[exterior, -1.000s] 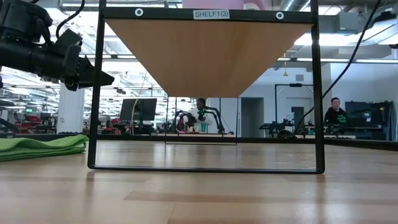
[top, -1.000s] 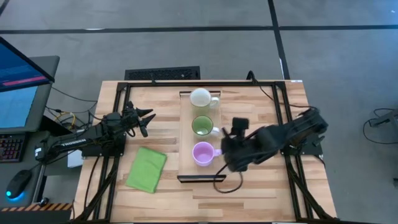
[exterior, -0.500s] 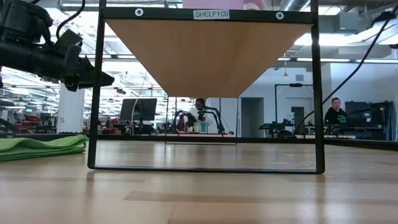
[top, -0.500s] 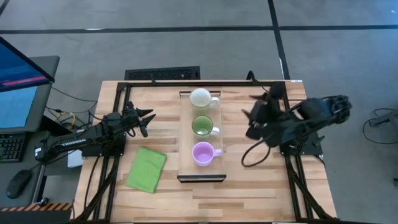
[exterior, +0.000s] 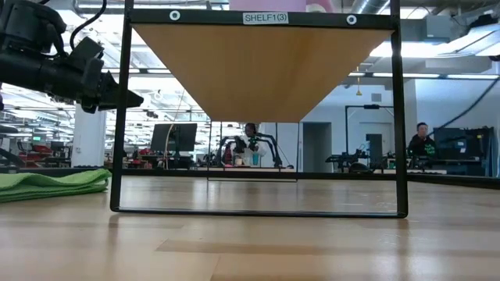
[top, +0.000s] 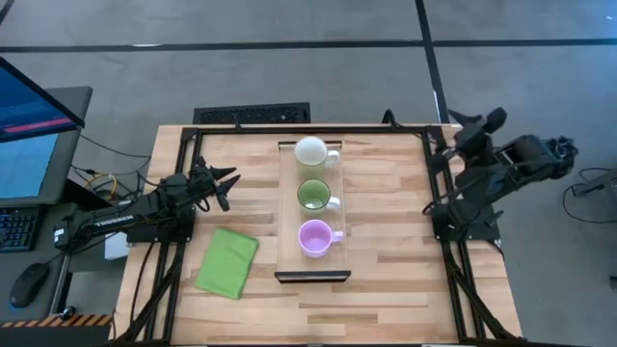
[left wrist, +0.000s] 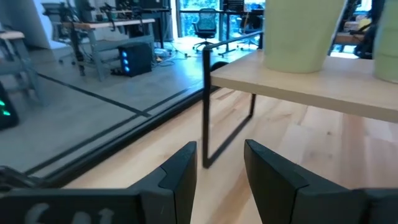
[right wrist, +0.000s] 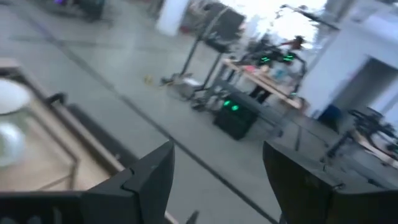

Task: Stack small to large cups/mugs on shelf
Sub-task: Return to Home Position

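Three mugs stand in a row on the shelf: a white mug at its far end, a light green mug in the middle and a light purple mug at its near end, each on its base, handles toward the table's right. My left gripper is open and empty left of the shelf, pointing at it. My right gripper is open and empty, raised beyond the table's right edge near the far corner.
A folded green cloth lies flat on the table left of the shelf's near end. The shelf's dark frame stands on the tabletop in the low view. Black rails run along the table's left and right sides.
My right gripper has drawn back from beside the purple mug, swinging toward the table's right and far edges and rising, and now sits beyond the right edge. The mugs have stayed in place.
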`<state>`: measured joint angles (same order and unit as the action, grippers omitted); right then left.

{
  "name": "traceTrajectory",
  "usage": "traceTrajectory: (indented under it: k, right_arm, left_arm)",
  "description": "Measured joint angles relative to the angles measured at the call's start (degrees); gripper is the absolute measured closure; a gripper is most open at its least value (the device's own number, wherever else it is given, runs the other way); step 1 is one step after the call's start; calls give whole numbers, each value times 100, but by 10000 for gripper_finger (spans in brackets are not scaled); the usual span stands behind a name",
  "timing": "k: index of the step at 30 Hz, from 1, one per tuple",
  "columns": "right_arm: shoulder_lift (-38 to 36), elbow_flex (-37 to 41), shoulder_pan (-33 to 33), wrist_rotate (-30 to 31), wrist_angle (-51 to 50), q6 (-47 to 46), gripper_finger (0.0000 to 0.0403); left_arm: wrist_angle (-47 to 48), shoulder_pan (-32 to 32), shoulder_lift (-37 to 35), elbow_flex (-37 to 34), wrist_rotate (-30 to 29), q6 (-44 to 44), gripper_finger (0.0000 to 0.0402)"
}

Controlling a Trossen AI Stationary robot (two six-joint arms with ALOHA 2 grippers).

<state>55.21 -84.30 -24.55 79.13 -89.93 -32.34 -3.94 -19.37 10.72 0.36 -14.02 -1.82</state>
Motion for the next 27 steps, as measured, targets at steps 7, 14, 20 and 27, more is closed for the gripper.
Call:
traceTrajectory:
  k: [7, 14, 20, 27]
  right_arm:
    - [-1329, 2073, 52, 842, 988, -356, 135]
    - [-1542, 2892, 19, 791, 1567, -334, 135]
    - [-1509, 2895, 21, 759, 1827, -327, 135]
    - [-1266, 2911, 73, 929, 2253, -275, 135]
  left_arm:
    - [-158, 2, 0, 2, -285, 329, 276]
    - [-291, 0, 0, 0, -289, 460, 276]
    - [-309, 0, 0, 2, -289, 436, 276]
    - [-328, 0, 0, 1, -289, 496, 276]
